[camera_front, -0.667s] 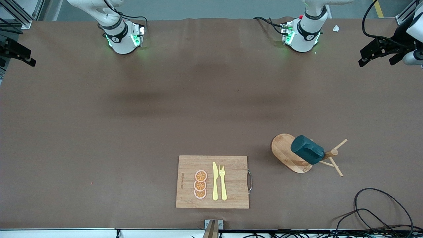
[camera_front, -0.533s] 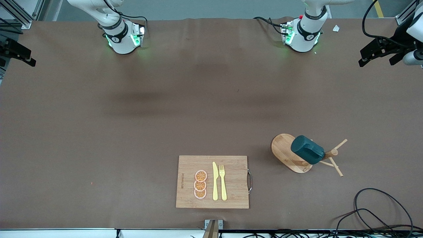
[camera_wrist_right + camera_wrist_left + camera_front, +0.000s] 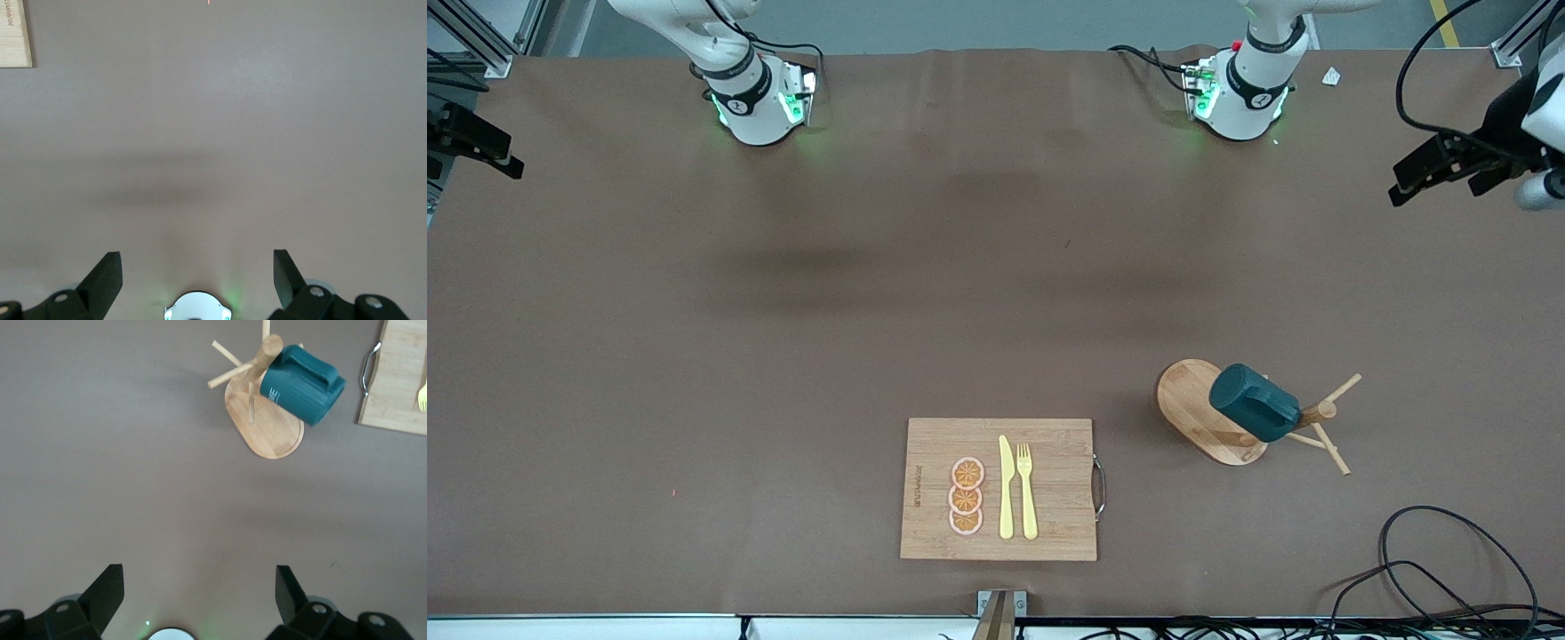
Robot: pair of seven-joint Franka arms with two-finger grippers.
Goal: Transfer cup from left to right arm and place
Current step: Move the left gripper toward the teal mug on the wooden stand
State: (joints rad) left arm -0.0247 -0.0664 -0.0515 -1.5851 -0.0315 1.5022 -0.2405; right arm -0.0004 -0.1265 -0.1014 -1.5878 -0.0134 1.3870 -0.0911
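Observation:
The dark teal cup [image 3: 1254, 402] hangs tilted on a peg of a wooden peg rack [image 3: 1187, 404], toward the left arm's end of the table. The left wrist view shows the cup [image 3: 303, 383] and the rack [image 3: 267, 430] far below. My left gripper [image 3: 1436, 182] hangs high in the air at the table's edge on the left arm's end, open and empty [image 3: 199, 577]. My right gripper [image 3: 511, 158] hangs high at the right arm's end, waiting, also open and empty [image 3: 197, 257].
A wooden cutting board [image 3: 1049, 524] lies near the front edge, with orange slices [image 3: 966, 498], a yellow knife [image 3: 1006, 489] and a fork [image 3: 1027, 489] on it. Its edge shows in both wrist views [image 3: 400, 387] [image 3: 13, 33]. Black cables [image 3: 1449, 569] lie at the front corner.
The left gripper has shifted a little downward in the front view. The cup, the rack and the right arm have not moved.

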